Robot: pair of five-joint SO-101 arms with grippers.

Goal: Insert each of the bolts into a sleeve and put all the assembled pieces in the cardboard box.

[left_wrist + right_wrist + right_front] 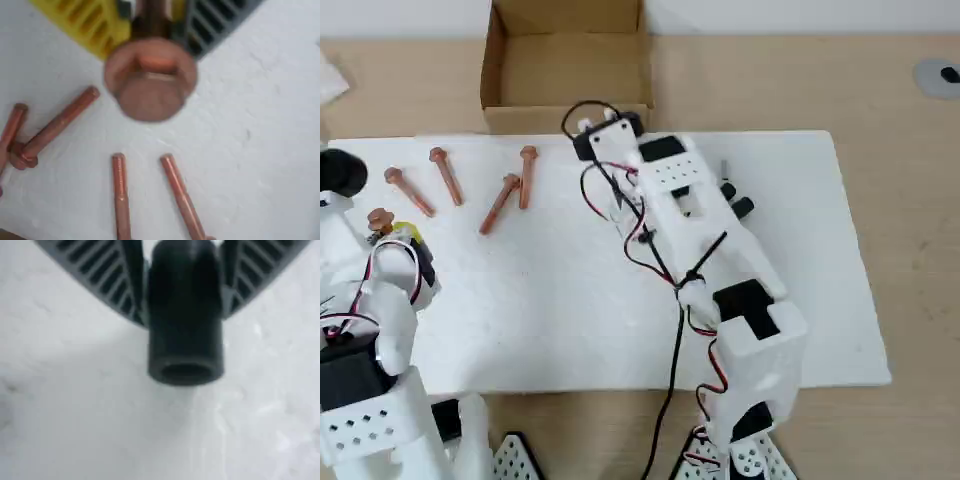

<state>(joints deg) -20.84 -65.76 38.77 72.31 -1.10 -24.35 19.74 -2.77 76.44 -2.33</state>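
Note:
My left gripper [150,20] is shut on a copper bolt [150,80], its head facing the camera between a yellow finger [85,25] and a grey finger [215,25]. From above, that held bolt [380,218] hangs over the left end of the white foam mat [550,310]. Several loose bolts lie on the mat [408,190] [445,175] [500,203] [527,177]. My right gripper [185,305] is shut on a black sleeve [185,335], held just above the foam with its open end outward. The right arm [700,220] covers the mat's middle. The cardboard box [565,60] stands open behind the mat.
Two small black pieces [735,198] lie beside the right arm on the mat. A grey round fitting [940,75] sits in the wooden table at the far right. The mat between the two arms is bare foam in front of the loose bolts.

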